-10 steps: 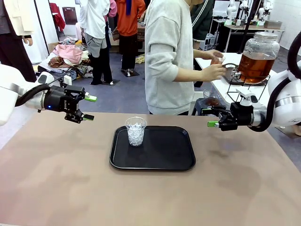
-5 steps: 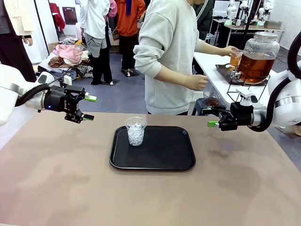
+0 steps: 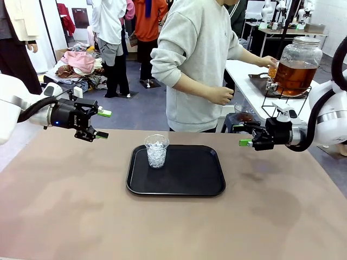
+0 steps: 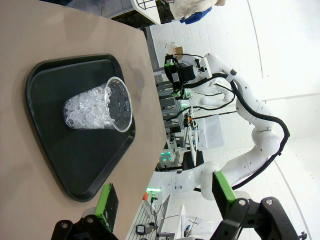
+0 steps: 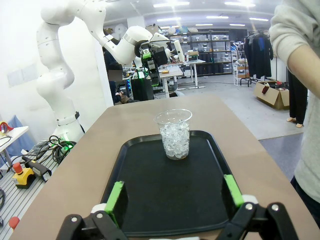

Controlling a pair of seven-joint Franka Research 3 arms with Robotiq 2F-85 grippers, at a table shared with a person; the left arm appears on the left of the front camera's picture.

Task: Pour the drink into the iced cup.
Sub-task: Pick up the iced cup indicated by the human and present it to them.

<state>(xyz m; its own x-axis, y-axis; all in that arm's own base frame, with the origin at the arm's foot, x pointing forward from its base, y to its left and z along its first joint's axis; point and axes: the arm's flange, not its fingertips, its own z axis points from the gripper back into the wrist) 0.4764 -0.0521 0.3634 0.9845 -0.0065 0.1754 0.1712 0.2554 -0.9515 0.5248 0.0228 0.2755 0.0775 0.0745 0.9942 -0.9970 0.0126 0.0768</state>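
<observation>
Iced cup [image 3: 156,151] on tray [image 3: 190,181], toward left edge.

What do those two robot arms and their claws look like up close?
Both arms, the left arm and right arm, are glossy white with rounded tube-like segments. A thick black cable runs along the right one. Each ends in a black two-fingered claw, left claw and right claw, tipped with bright green pads.

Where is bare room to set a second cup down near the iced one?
The black rectangular tray is bare right of the clear plastic cup of ice at its far-left corner. The tan table is bare nearer than the tray. Tighter: far side, between left claw and right claw.
</observation>
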